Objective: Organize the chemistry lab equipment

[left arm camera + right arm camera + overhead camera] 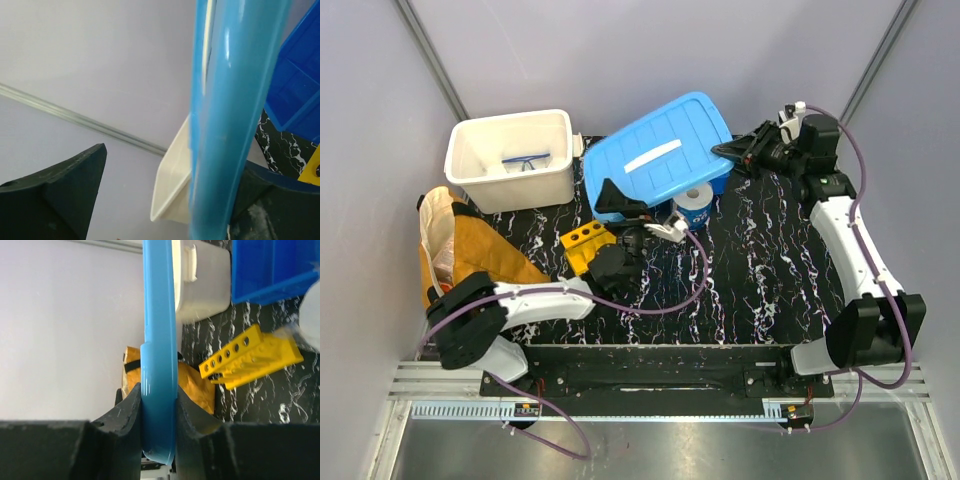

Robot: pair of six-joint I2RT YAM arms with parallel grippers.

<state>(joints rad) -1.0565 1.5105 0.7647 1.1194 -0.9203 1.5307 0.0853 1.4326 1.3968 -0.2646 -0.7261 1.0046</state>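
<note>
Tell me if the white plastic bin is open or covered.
Open. The white plastic bin has no cover: the blue plastic lid is beside it, edge pinched in the right gripper, and blue-rimmed clear goggles show inside.

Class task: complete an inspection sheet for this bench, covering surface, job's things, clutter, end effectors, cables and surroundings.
Surface: black marbled table.
Job's things: yellow rack on table; goggles inside white bin.
Clutter: paper roll, tan bag, tilted blue lid.
End effectors: left end effector open around lid rim; right end effector shut on lid edge.
Cables: purple cables along both arms.
Surroundings: pale walls.
</note>
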